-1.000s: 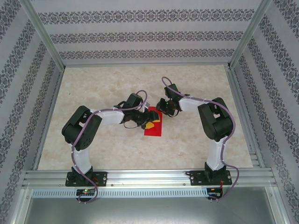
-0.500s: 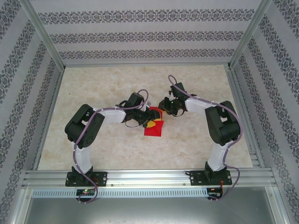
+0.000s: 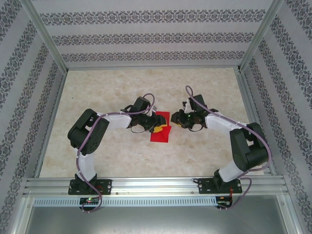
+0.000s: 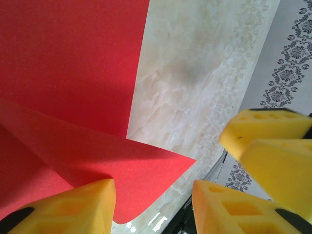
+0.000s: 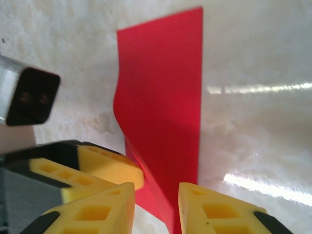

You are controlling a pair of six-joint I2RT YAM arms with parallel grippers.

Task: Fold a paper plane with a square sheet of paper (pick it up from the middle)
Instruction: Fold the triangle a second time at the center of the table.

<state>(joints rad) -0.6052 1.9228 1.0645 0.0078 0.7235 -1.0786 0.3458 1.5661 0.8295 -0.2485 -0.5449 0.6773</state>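
The red paper (image 3: 161, 135) lies mid-bench (image 3: 204, 87), between the two arms. The left gripper (image 3: 155, 126) is over its left side and the right gripper (image 3: 176, 118) at its far right corner, the two nearly meeting. From the left wrist, a flap of the paper (image 4: 87, 63) lifts off the flat part, its corner reaching into the gap of the left gripper (image 4: 153, 195), whose jaws stand well apart, released. From the right wrist, the raised edge of the paper (image 5: 165, 97) runs down between the right gripper's (image 5: 156, 192) jaws, which are narrowly parted, not clenched.
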